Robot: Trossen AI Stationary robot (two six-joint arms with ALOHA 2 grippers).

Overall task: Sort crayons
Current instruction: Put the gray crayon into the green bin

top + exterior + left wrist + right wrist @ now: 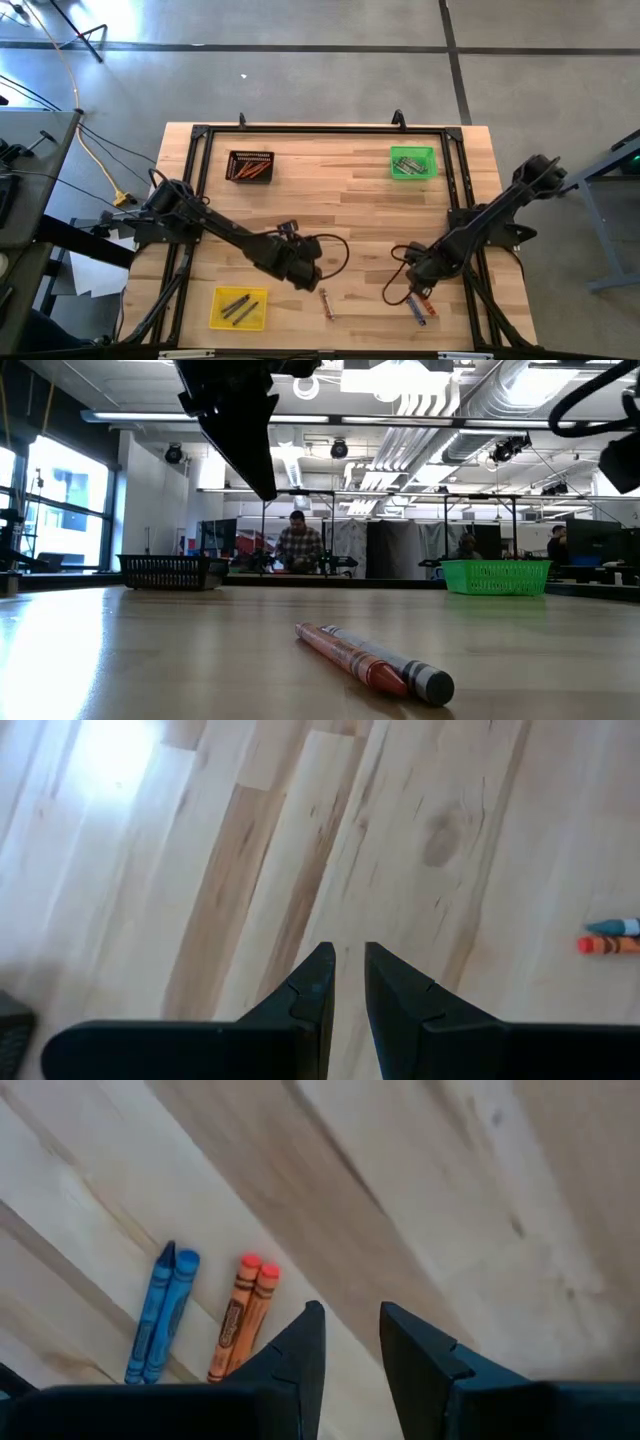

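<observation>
Three trays [413,162] on pale wood tabletop [340,215]

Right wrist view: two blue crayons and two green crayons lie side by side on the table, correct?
Not quite. In the right wrist view the pair beside the blue crayons is orange, not green. Both pairs do lie side by side on the wooden table.
</observation>
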